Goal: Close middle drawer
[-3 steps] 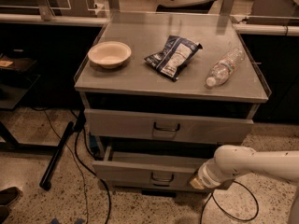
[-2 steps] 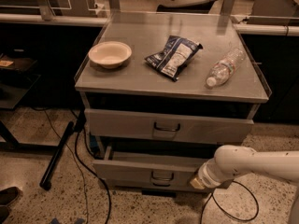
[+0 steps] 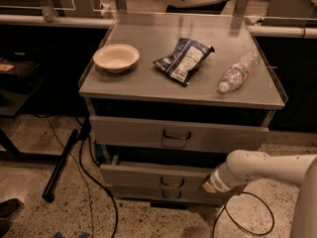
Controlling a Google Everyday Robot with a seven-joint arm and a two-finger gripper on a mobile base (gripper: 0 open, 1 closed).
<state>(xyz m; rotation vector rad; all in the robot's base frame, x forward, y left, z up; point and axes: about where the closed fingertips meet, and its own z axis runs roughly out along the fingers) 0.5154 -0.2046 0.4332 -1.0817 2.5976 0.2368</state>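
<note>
The middle drawer (image 3: 148, 176) is the grey front with a small dark loop handle (image 3: 172, 182), below the top drawer (image 3: 133, 132). It stands out a little from the cabinet, with a dark gap above it. My gripper (image 3: 208, 186) is at the end of the white arm (image 3: 262, 168), which comes in from the right. It is low against the right part of the middle drawer's front. Its tip is hidden against the panel.
On the cabinet top (image 3: 148, 83) lie a beige bowl (image 3: 116, 57), a chip bag (image 3: 183, 59) and a plastic bottle (image 3: 237, 71). The bottom drawer front (image 3: 171, 194) shows just under the middle one. Black cables (image 3: 94, 182) and a black bar (image 3: 60, 166) lie on the floor at the left.
The middle drawer front has slid a little inward toward the cabinet, and my arm's end has moved with it. The bottom drawer's handle now shows beneath it.
</note>
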